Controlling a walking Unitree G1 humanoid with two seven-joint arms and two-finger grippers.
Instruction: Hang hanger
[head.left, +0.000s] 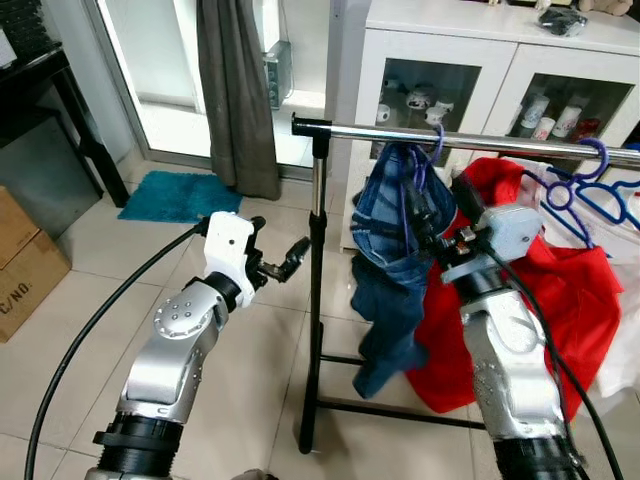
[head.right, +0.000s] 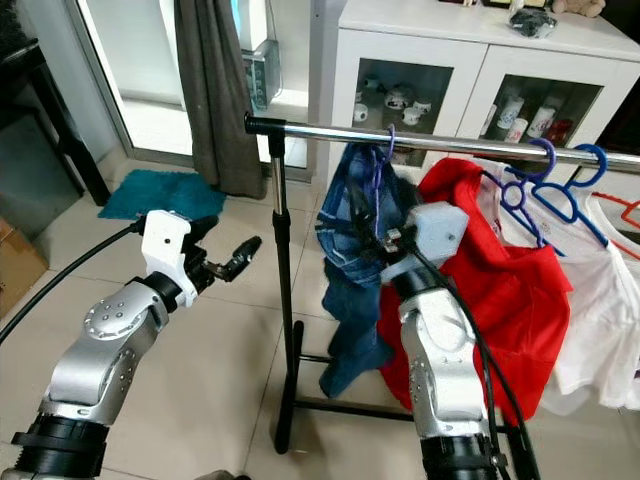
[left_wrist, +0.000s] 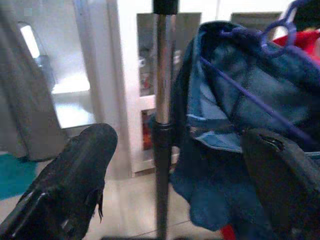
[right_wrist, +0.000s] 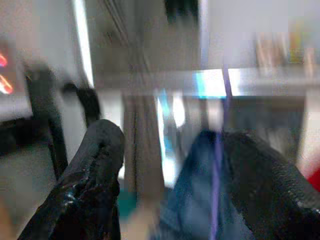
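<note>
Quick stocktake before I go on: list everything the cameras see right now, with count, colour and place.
Clothes rail: one, chrome bar on a black stand, centre.
Jeans: one pair, blue, on a purple hanger hooked on the rail.
Red garment: one, hanging beside the jeans.
White garment: one, far right on the rail.
Spare hangers: several, blue and purple, on the rail.
Cabinet: one, white, glass doors, behind the rail.
Curtain: one, grey, by the window.
Mat: one, teal, on the floor.
Cardboard box: one, brown, far left.
Left end effector: open, left of the stand.
Right end effector: open, at the jeans.
</note>
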